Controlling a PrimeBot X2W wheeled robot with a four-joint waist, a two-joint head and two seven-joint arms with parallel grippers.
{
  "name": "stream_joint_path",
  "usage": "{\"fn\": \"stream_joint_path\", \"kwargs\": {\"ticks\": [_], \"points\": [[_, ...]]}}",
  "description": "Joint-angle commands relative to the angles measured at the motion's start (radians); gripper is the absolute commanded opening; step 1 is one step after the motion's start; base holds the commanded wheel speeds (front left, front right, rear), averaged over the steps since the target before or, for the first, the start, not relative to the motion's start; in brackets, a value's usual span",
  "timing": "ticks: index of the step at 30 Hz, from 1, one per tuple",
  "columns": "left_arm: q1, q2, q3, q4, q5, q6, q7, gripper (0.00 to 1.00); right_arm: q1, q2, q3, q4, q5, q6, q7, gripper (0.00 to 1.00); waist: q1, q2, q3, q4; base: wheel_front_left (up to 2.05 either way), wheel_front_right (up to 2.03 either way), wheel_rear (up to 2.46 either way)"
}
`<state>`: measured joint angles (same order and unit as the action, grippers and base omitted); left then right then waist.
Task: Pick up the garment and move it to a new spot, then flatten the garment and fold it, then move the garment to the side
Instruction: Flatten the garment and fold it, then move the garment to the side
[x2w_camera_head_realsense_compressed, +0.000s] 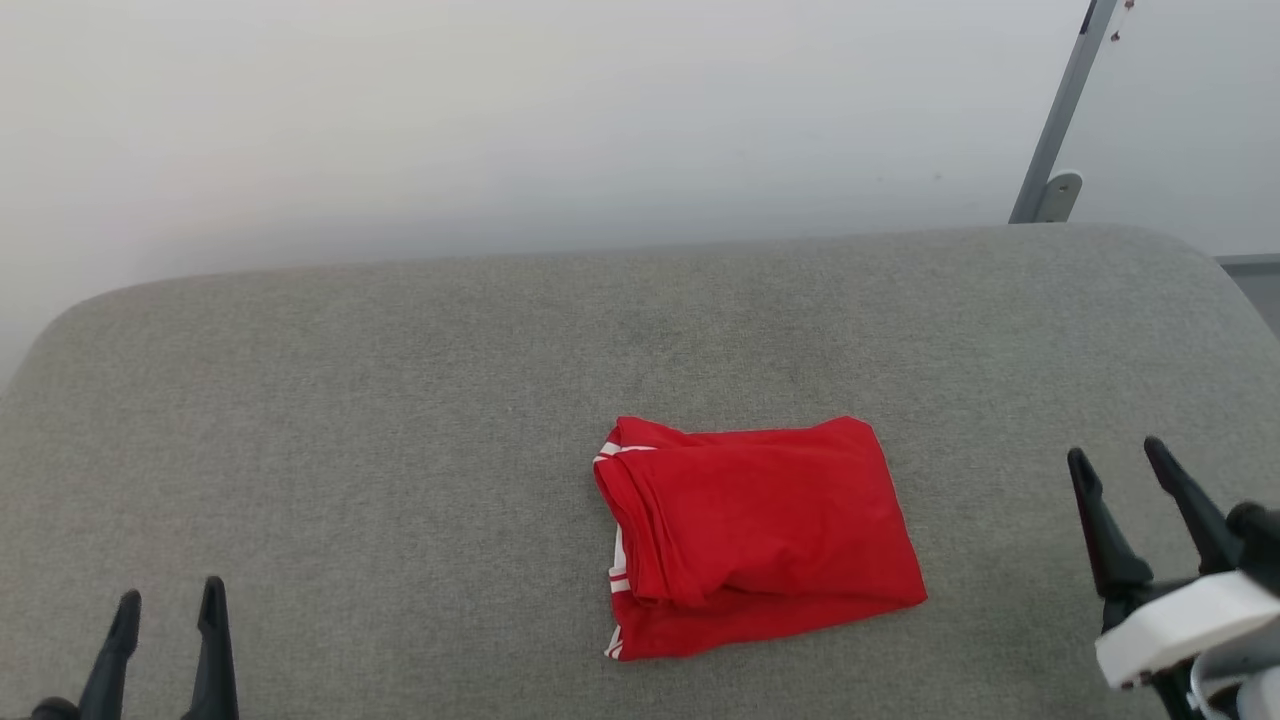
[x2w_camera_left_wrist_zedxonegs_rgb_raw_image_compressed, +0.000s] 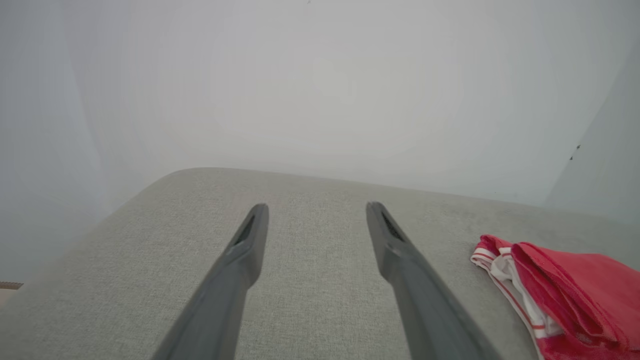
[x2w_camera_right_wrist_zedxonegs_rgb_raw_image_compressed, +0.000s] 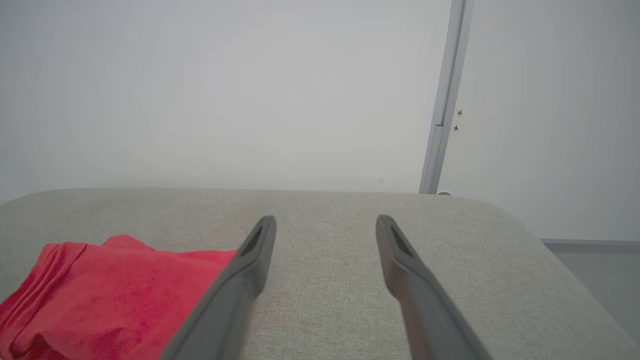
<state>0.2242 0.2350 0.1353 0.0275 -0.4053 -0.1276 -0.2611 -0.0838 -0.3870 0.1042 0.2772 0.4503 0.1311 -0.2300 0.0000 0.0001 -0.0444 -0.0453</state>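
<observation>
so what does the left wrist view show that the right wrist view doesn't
Left wrist view adds: the left gripper, open over bare cushion, and white-striped trim on the layered edge of the garment, at that view's right.
Right wrist view adds: the right gripper, open, a grey metal post against the wall, and the garment's plain red side at lower left.
Both: the folded red garment lying on the grey cushion, touched by neither gripper, with pale wall behind.
</observation>
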Motion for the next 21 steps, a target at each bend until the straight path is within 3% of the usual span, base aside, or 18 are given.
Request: {"fn": "stream_joint_path", "kwargs": {"ticks": [1, 21], "points": [[0.008, 0.007, -0.003, 0.011, 0.000, -0.003, -0.005, 1.00, 0.020, 0.007, -0.004, 0.004, -0.011, -0.001, -0.011, 1.00, 0.0000, -0.0001, -0.003, 0.003, 0.00, 0.00, 0.00], [-0.038, 0.012, -0.027, 0.047, 0.015, -0.003, -0.005, 1.00, 0.081, 0.069, -0.062, -0.019, -0.065, -0.001, -0.034, 1.00, 0.0000, -0.0001, 0.003, 0.001, 0.00, 0.00, 0.00]]}}
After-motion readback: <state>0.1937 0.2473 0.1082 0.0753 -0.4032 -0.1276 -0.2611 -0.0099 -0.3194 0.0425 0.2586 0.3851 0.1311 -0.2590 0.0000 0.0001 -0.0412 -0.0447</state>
